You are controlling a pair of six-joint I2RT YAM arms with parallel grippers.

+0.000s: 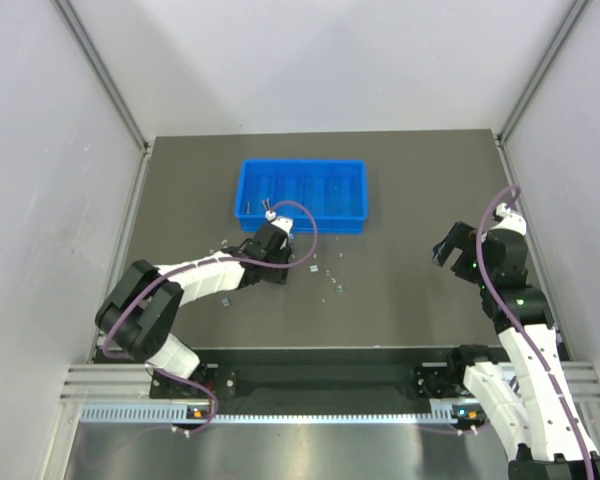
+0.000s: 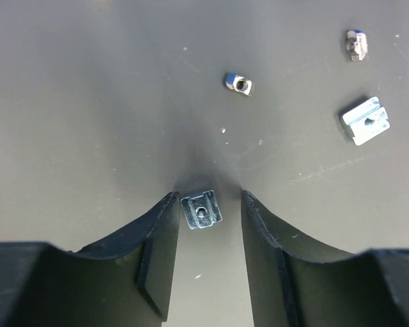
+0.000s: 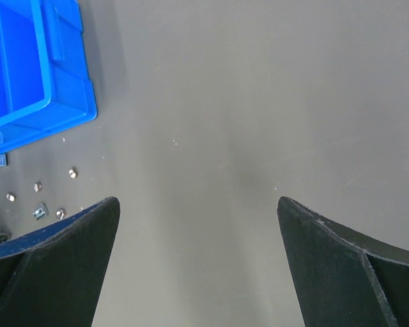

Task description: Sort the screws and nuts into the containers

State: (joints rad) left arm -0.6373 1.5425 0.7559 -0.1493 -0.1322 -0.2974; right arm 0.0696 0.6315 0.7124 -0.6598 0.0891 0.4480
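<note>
Left hand (image 2: 208, 197) sits low over the dark grey table (image 2: 88, 102), fingers apart, straddling a small square silvery metal nut (image 2: 201, 210). It's not clenched, and a gap shows on the nut's 3 o'clock side. More loose silvery nuts (image 2: 365, 120) lie toward 1 o'clock. In the top view the bright blue plastic tray (image 1: 300, 222) is at the hand's 12 o'clock. Right hand (image 3: 198, 204) hangs spread wide, holding nothing.

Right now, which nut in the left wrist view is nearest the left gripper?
The square nut lying flat between the jaws of the left gripper; the other nuts lie scattered farther off, up and to the right.
</note>
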